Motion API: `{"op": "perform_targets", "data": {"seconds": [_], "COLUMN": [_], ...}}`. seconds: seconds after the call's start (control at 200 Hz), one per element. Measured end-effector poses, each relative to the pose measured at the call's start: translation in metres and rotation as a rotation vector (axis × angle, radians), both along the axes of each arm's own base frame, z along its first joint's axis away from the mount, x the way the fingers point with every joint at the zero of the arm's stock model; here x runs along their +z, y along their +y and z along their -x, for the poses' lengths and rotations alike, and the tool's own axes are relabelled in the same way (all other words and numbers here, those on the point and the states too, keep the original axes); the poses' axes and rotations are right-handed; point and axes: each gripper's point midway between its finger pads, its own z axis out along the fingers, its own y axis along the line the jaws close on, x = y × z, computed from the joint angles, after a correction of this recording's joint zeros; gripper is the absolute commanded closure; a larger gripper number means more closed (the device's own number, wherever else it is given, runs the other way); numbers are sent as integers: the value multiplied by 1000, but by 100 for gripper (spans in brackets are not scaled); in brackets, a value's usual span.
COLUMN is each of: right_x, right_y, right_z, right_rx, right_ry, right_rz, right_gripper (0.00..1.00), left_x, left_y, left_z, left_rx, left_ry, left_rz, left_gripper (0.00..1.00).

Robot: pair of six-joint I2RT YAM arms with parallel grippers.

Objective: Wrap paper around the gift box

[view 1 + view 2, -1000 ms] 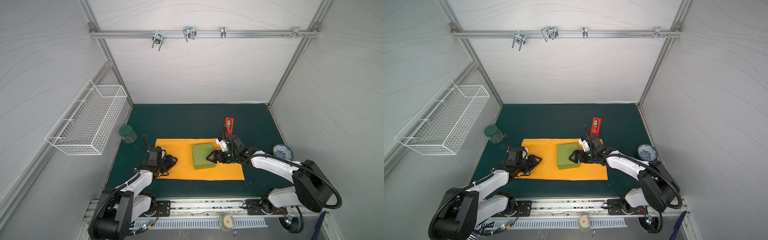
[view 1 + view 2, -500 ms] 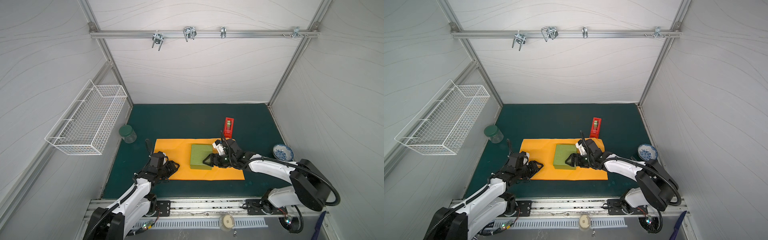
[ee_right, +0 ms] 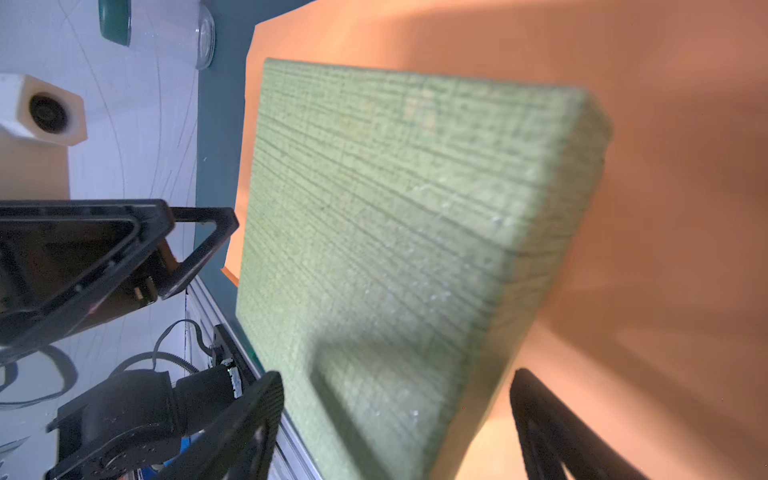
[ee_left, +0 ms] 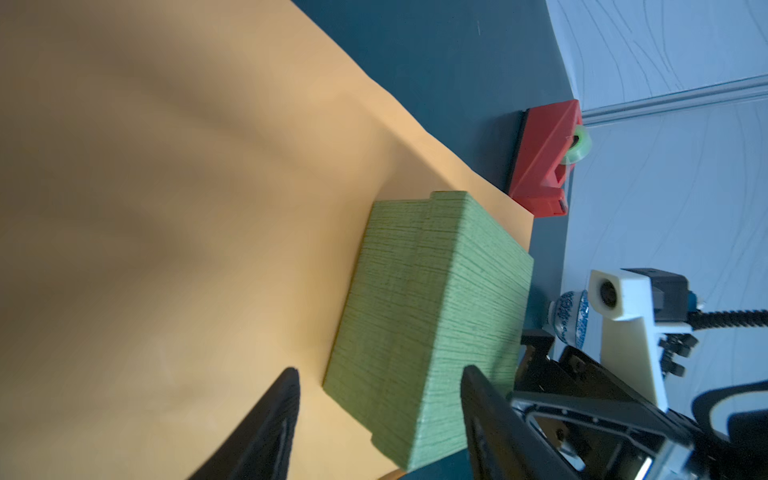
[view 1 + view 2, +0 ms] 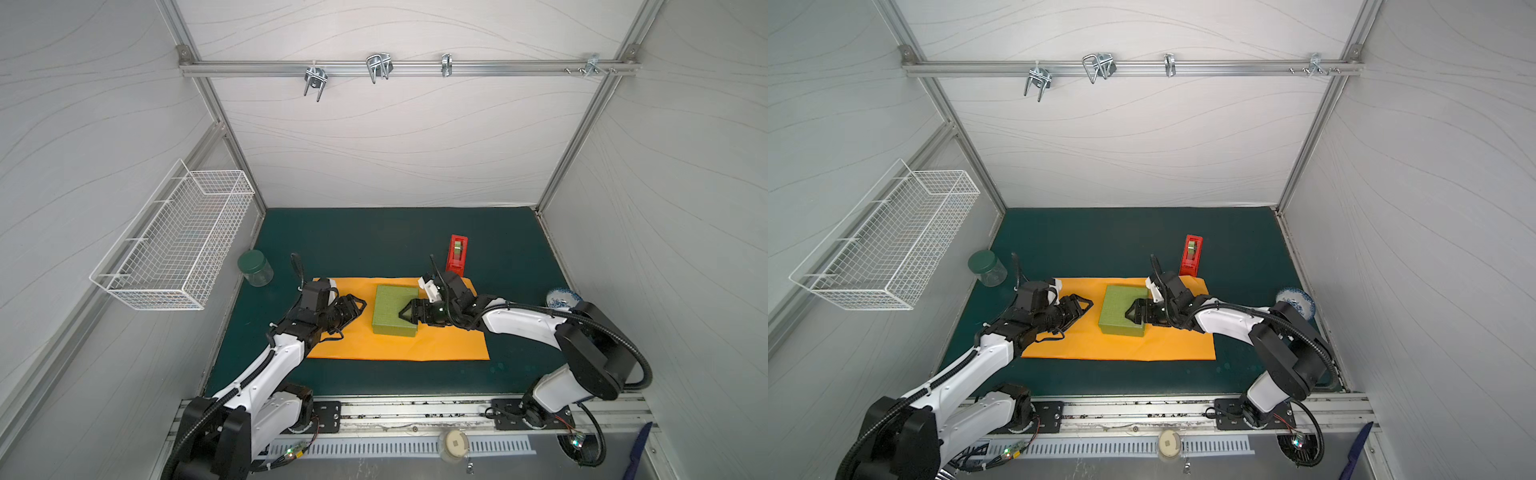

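Orange paper lay flat and unfolded, the gift box at its middle.
Left gripper: jaws apart, empty, just left of the box, over the left flap. Right gripper: jaws stood wide astride the box's right edge, no pinch evident. The sheet's long axis ran left-right, so each flap probably suited its nearer arm.

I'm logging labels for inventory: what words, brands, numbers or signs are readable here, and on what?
None can be read. The gift box shows only a grid texture, the paper is plain, the red tape dispenser bears no legible mark, and the blue-and-white bowl carries a pattern, not lettering.
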Motion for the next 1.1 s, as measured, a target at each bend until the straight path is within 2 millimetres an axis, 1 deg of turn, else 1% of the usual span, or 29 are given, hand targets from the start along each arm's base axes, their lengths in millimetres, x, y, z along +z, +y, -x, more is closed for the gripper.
{"op": "perform_targets", "data": {"seconds": [0.11, 0.24, 0.35, 0.525, 0.86, 1.0, 1.1], "right_x": [-2, -1, 0, -1, -2, -2, -1], "right_y": [-2, 6, 10, 15, 16, 16, 11], "right_z": [-7, -13, -15, -17, -16, -17, -18], "right_rx": [1, 24, 43, 61, 65, 65, 59], "right_ry": [1, 5, 7, 15, 18, 17, 17], "right_rz": [2, -12, -23, -30, -30, -30, -24], "right_gripper": [16, 19, 20, 22, 22, 17, 11], "left_x": [-1, -7, -9, -10, -10, -6, -3], "left_y": [-12, -32, -41, -41, -40, -38, -35], "left_z": [-4, 1, 4, 5, 4, 3, 3], "left_rx": [-42, -110, -137, -135, -131, -123, -116], "left_ry": [9, 32, 43, 46, 42, 24, 7], "left_rz": [21, 32, 39, 38, 34, 28, 10], "left_gripper": [36, 40, 42, 43, 42, 38, 33]}}
